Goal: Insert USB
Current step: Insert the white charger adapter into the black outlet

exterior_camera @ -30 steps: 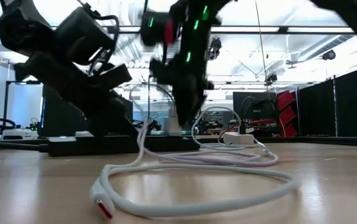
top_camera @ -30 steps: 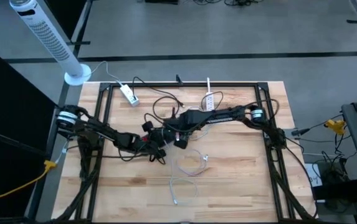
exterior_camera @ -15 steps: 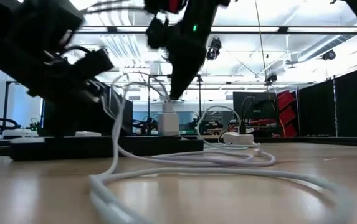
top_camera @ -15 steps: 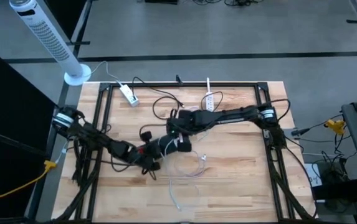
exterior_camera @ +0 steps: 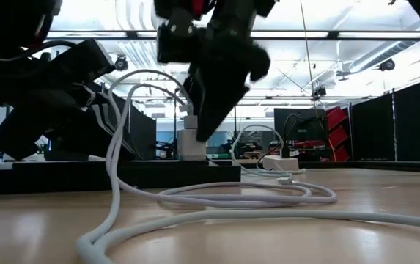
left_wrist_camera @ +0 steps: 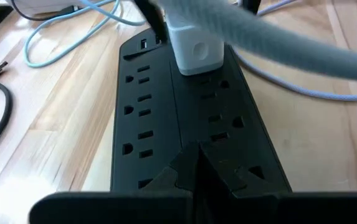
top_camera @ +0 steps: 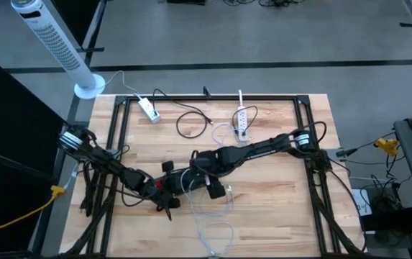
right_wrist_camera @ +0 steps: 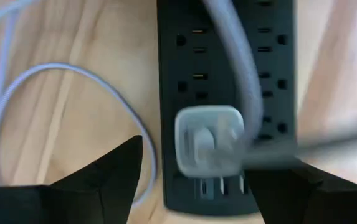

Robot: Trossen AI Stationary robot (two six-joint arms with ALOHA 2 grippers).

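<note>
— Where are we in the job?

— Our white charger (left_wrist_camera: 194, 46) sits plugged in the black power strip (left_wrist_camera: 190, 118), which lies on the surface (top_camera: 277, 208) mid-table. The white cable (exterior_camera: 217, 205) trails in loops.

— And our fingers?

— Left gripper (left_wrist_camera: 194, 165) is clenched on the strip's end; right gripper (right_wrist_camera: 194, 180) hangs released above the charger. Next, we judge, comes finding the cable's plug.

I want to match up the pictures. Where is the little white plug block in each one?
High view: not clear; it is lost among the arms at mid-table.
Low view: white charger stands centre-left, upright on the strip.
Left wrist view: charger near the top middle.
Right wrist view: charger centre, low.
Shared landmark: the black power strip it is plugged into, with the white cable leaving it.
</note>
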